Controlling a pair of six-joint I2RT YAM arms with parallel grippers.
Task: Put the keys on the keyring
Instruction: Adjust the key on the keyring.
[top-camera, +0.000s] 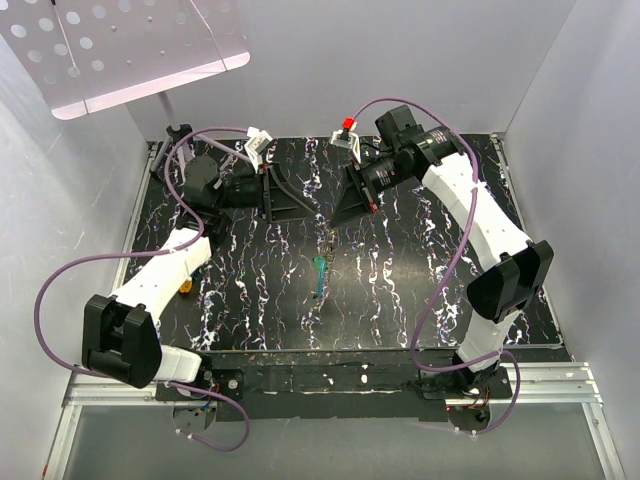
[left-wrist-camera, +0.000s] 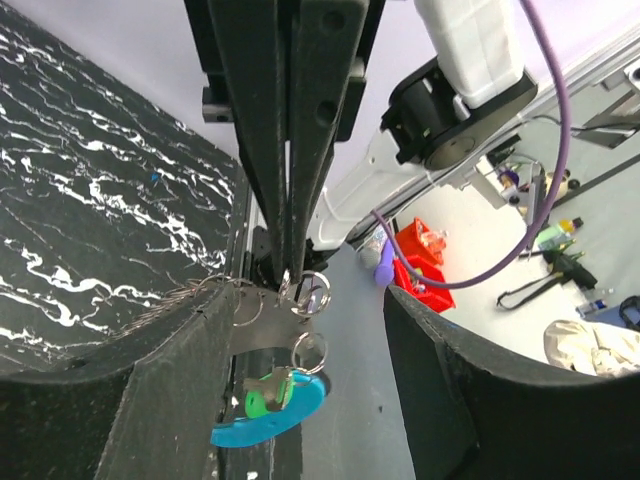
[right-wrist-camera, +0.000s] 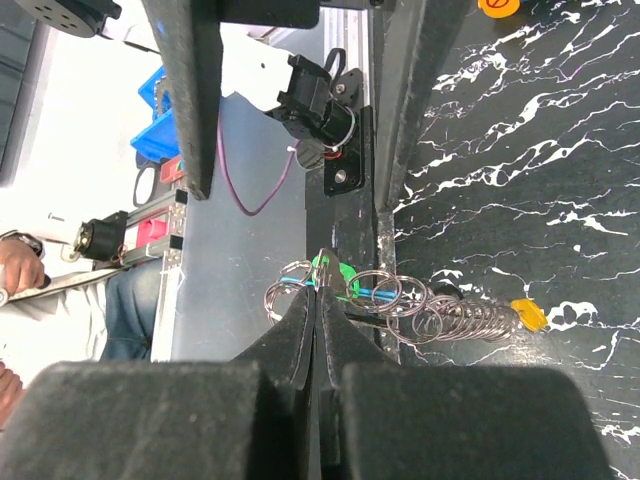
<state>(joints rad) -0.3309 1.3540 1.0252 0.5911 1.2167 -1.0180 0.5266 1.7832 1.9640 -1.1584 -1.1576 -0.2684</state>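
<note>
My right gripper (right-wrist-camera: 318, 287) is shut on a thin metal ring of the keyring (right-wrist-camera: 300, 292) cluster, held above the table. A blue-headed key (left-wrist-camera: 268, 418) and a green-headed key (left-wrist-camera: 262, 395) hang from a small ring (left-wrist-camera: 309, 352) below it. A coiled wire chain (right-wrist-camera: 470, 322) trails off the rings to a yellow-orange key (right-wrist-camera: 528, 315). My left gripper (left-wrist-camera: 310, 325) is open, its dark fingers (left-wrist-camera: 170, 390) standing on either side of the hanging rings without pinching them. From above, the blue key (top-camera: 319, 275) dangles between the two grippers, right (top-camera: 336, 222) and left (top-camera: 290, 208).
The black marbled table (top-camera: 420, 290) has a metal rail (top-camera: 330, 380) along its near edge. A small orange object (top-camera: 185, 288) lies by the left arm. White walls close in both sides, and a perforated panel (top-camera: 120, 50) hangs at the top left.
</note>
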